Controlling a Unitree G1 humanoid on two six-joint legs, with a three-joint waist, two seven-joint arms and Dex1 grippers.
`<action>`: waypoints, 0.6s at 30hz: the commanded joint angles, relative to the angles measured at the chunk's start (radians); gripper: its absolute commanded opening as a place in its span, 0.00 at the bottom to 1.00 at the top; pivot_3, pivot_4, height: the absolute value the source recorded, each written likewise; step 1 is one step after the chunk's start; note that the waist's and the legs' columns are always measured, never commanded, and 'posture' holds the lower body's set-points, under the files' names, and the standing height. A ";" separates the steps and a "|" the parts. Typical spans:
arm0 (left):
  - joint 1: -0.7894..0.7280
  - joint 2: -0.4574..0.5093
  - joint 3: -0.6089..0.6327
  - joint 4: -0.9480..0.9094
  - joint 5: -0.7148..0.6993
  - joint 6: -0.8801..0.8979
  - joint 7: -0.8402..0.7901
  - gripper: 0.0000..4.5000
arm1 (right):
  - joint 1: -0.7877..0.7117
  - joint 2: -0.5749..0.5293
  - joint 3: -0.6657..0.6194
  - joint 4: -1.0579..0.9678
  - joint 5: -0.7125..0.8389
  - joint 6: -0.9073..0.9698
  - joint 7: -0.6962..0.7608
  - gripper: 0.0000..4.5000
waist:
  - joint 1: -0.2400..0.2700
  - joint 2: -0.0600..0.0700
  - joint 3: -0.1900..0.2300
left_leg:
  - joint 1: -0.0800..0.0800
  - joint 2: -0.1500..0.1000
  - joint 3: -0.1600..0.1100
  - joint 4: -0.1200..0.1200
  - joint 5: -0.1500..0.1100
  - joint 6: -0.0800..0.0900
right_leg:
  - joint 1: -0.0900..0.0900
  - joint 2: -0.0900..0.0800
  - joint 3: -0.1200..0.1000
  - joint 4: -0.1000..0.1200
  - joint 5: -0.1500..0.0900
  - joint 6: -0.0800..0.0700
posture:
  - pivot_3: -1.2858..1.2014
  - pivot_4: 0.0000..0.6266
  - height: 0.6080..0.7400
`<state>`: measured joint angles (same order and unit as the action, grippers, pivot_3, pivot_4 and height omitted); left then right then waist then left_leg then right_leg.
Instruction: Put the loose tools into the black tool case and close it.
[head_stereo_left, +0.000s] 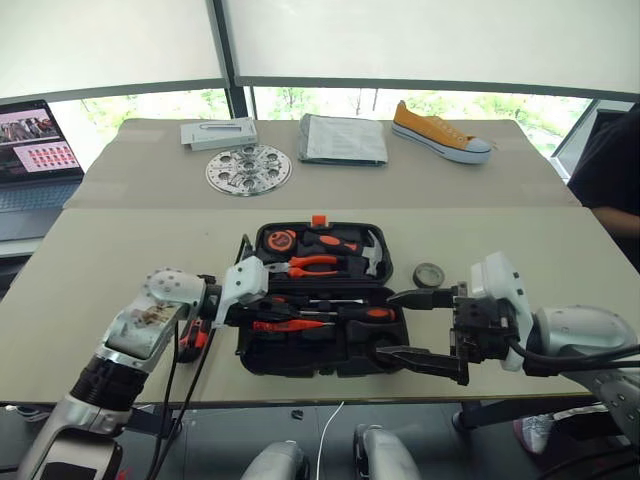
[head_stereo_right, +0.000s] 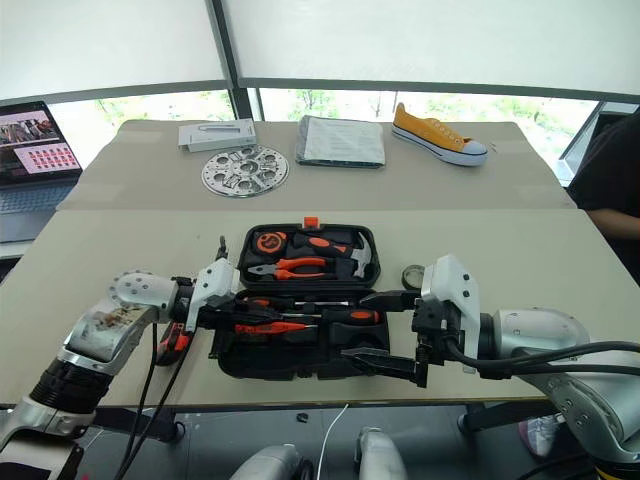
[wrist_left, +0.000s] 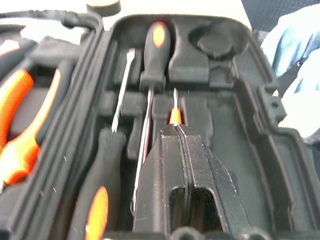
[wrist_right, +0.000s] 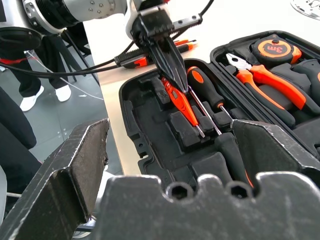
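From the head we see the black tool case (head_stereo_left: 320, 310) open, our left end effector (head_stereo_left: 262, 312) clamped on the slim orange tool (head_stereo_left: 290, 325), its long axis running 9-to-3 along its slot; the right wrist shows our right end effector (head_stereo_left: 425, 330) gaping, empty

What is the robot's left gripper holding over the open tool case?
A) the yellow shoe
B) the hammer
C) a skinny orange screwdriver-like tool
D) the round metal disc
C: the left gripper is pinched shut on the slim orange tool, lowering it into a slot in the open black tool case, next to the two screwdrivers already lying there.
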<state>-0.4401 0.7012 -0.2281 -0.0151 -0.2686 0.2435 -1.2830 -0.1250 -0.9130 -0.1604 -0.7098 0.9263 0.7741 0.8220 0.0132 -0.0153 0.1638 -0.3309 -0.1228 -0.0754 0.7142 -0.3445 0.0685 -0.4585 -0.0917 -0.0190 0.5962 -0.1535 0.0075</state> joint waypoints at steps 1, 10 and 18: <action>0.001 -0.003 -0.018 0.039 0.037 -0.063 -0.012 0.01 | -0.002 0.000 -0.018 -0.024 0.025 0.003 -0.011 1.00 | 0.000 0.000 0.000 | 0.000 0.000 0.000 0.000 0.000 0.000 | 0.000 0.000 0.000 0.000 0.000 0.000 | 0.52 0.24 0.98; -0.019 -0.034 -0.031 0.145 0.082 -0.139 -0.013 0.01 | 0.001 -0.006 -0.025 -0.026 0.045 0.009 -0.026 1.00 | 0.001 0.000 0.000 | 0.000 0.000 0.000 0.000 0.000 0.000 | 0.001 0.000 0.001 0.000 0.000 0.000 | 0.52 0.24 0.98; 0.036 0.016 0.078 0.010 -0.035 0.000 0.007 0.12 | -0.050 -0.005 0.006 0.009 0.008 -0.021 -0.013 1.00 | -0.005 0.000 0.000 | 0.000 0.000 0.000 0.000 0.000 0.000 | 0.000 0.000 0.001 0.000 0.000 0.000 | 0.52 0.24 0.98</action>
<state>-0.4243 0.6870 -0.2047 0.0565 -0.2614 0.1897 -1.2857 -0.1495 -0.9143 -0.1553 -0.7028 0.9538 0.7755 0.8008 0.0086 -0.0153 0.1637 -0.3306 -0.1222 -0.0750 0.7140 -0.3446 0.0686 -0.4590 -0.0911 -0.0178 0.5965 -0.1534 0.0076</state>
